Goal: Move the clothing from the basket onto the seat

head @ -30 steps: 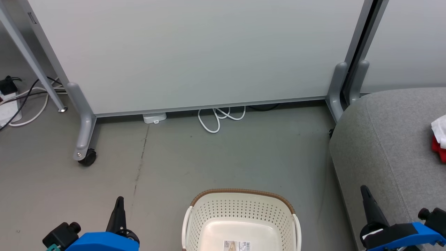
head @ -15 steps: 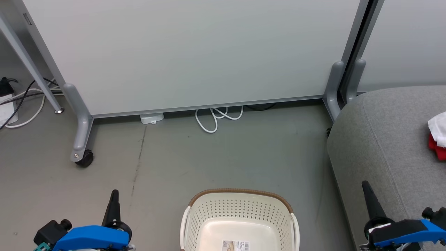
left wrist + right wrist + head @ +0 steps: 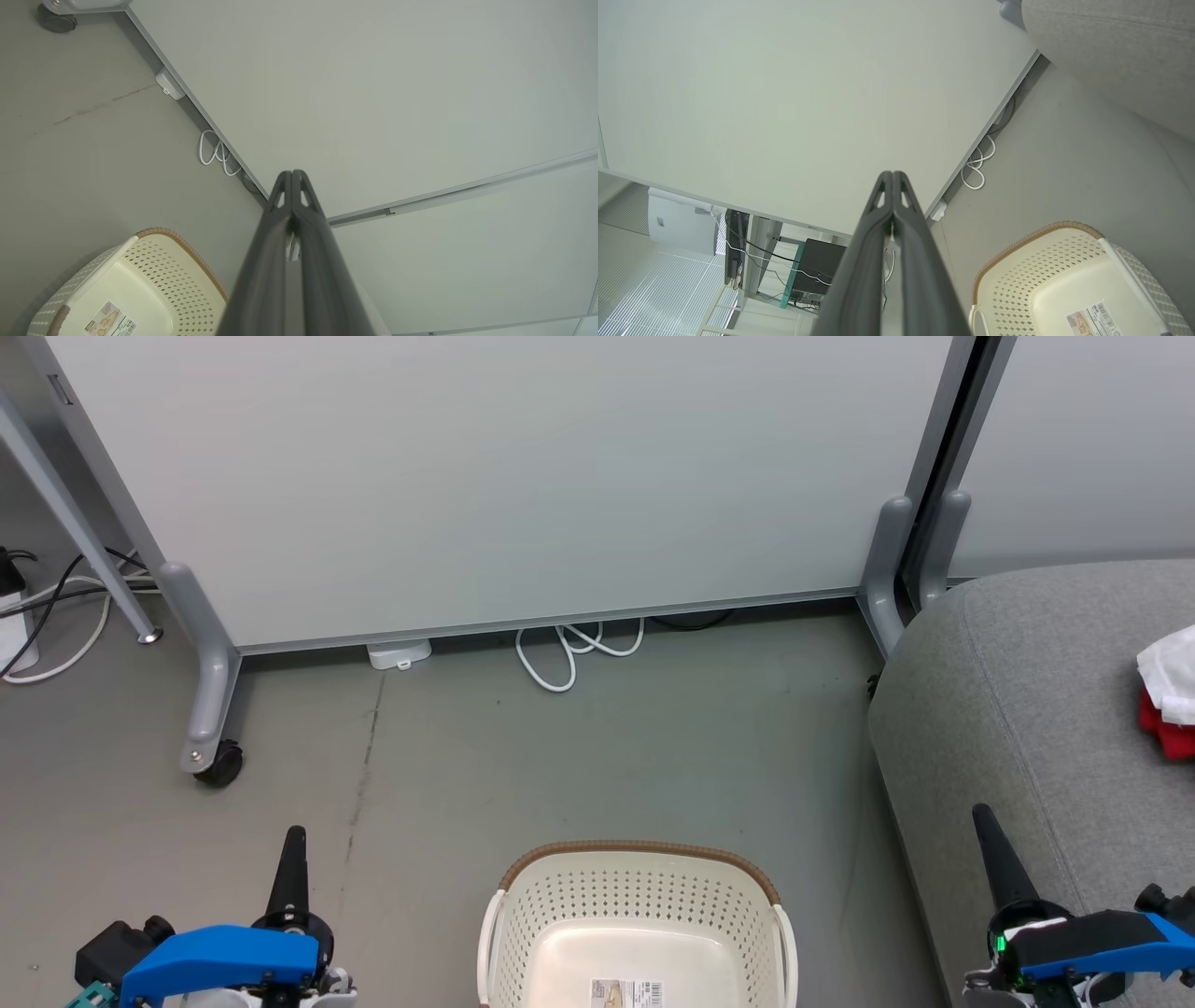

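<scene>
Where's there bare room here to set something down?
The large grey fabric couch cushion is bare from its rounded corner to the red-and-white clothing at its right. The cream perforated plastic basket holds just a label. White cable crowds the partition's foot.

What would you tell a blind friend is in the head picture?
A cream basket stands on the floor at bottom middle, bare inside where visible. Red and white clothing lies on the grey seat at right. The left end effector and right end effector, shut, point up.

Basket (image 3: 635, 896) left of seat (image 3: 1027, 709) — clothing (image 3: 1167, 695) atop
</scene>
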